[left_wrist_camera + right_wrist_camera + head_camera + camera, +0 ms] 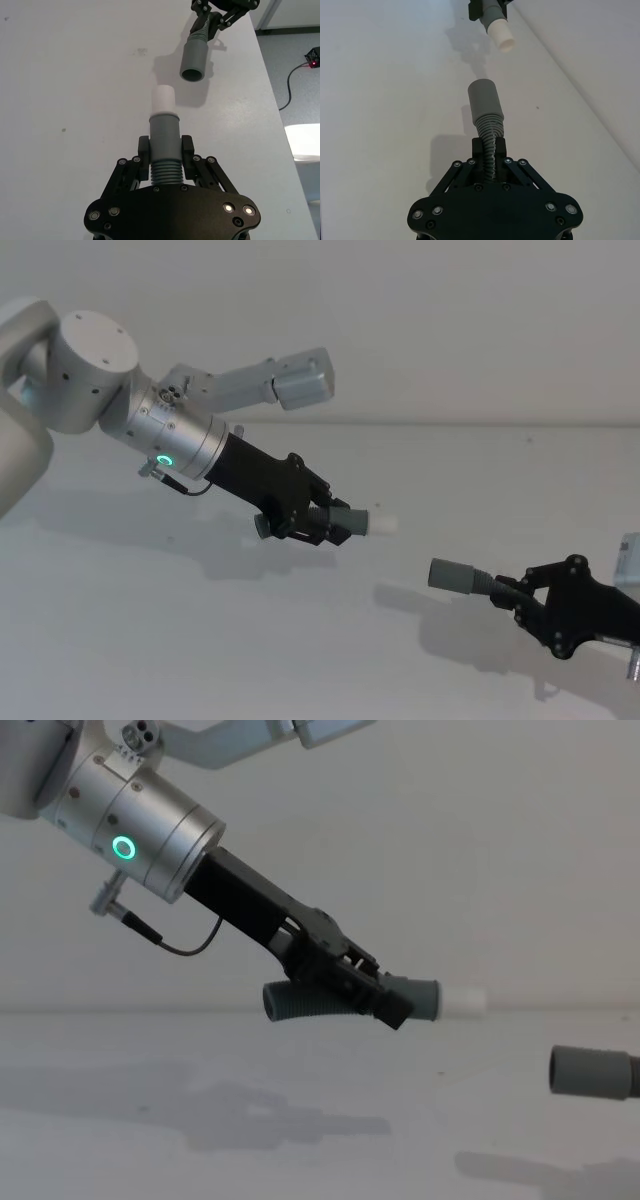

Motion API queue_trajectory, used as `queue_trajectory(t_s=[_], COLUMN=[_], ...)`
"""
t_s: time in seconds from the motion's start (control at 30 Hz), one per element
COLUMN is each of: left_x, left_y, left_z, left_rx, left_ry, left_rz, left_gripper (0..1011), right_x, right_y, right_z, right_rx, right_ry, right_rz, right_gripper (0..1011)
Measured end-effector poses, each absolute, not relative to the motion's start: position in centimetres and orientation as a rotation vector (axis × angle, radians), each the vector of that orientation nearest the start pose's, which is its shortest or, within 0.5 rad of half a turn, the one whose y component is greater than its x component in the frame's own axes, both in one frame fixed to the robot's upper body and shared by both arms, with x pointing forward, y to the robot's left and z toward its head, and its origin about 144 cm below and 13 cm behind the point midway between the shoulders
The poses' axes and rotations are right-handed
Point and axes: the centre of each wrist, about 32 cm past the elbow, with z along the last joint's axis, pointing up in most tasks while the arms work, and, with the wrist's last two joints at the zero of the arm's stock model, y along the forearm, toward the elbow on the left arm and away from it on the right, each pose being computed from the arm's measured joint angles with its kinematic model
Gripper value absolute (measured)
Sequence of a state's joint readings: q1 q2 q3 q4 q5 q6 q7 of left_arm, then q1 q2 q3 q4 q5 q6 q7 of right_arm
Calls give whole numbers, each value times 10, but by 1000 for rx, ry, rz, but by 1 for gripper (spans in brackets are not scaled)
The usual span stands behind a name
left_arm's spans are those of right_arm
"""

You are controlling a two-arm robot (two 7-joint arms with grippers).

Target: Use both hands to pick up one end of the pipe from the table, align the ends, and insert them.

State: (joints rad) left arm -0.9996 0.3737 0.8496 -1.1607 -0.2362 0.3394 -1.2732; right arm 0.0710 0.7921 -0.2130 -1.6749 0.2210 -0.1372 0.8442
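Nearest, the right gripper [522, 598] has its jaws clamped on the ribbed hose with the open grey cuff [450, 575]. Farther off, the left gripper [318, 523] grips the white-tipped piece [383, 522]. Both hang above the bench [150, 640], lifted, roughly facing, apart; aligning and inserting remain.

In the chest view, the straight dark grey ribbed hose piece with a smooth grey cuff [592, 1072] is cut off by the right edge. The middle of the curved dark grey ribbed hose piece with a whitish spigot [300, 1004] is hidden by the fingers of the black two-fingered left gripper [385, 1000]. The black two-fingered right gripper [515, 595] is cut off at the head view's right edge.
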Motion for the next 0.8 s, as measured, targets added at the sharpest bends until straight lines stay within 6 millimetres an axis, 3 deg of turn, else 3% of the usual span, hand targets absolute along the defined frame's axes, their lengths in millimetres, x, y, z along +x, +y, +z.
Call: queue_trajectory(t_s=[0.8], left_x=[653], left_y=[165], left_z=[1338], left_rx=[633], left_ry=[-102], left_rz=[-93], left_gripper=[355], right_x=[472], right_y=[-356], right_z=[1233], right_rx=[-459], right_ry=[-342], right_rz=[-497], right_gripper=[115])
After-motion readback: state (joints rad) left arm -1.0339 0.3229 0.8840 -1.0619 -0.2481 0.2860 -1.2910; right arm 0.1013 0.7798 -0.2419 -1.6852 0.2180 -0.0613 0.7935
